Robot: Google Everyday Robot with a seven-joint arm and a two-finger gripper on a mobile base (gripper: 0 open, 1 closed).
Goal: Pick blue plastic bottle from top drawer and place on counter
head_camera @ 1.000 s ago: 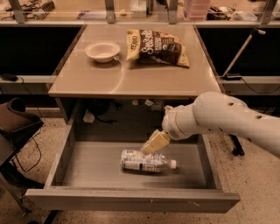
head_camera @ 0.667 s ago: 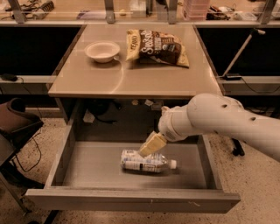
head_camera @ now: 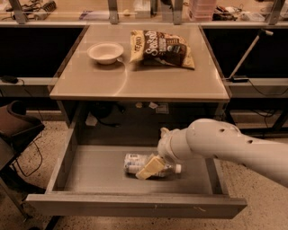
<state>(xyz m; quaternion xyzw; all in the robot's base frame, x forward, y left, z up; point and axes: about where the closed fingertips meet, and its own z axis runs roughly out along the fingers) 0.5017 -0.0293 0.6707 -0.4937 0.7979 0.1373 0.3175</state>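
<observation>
The blue plastic bottle [head_camera: 135, 162] lies on its side on the floor of the open top drawer [head_camera: 99, 173], white cap pointing right. My gripper [head_camera: 148, 168] reaches down from the right on a white arm and sits over the bottle's middle, with a tan finger [head_camera: 151, 166] in front of it. The counter [head_camera: 139, 78] is the beige tabletop above the drawer.
A white bowl [head_camera: 105, 52] and a brown-and-yellow snack bag [head_camera: 162, 48] lie at the back of the counter. A cluttered shelf with metal posts [head_camera: 112, 11] runs behind. A dark chair [head_camera: 18, 130] stands at the left. The drawer's front panel [head_camera: 135, 206] is nearest the camera.
The gripper has moved down and left, from just above the bottle's upper right to over its middle. The bottle has not moved.
</observation>
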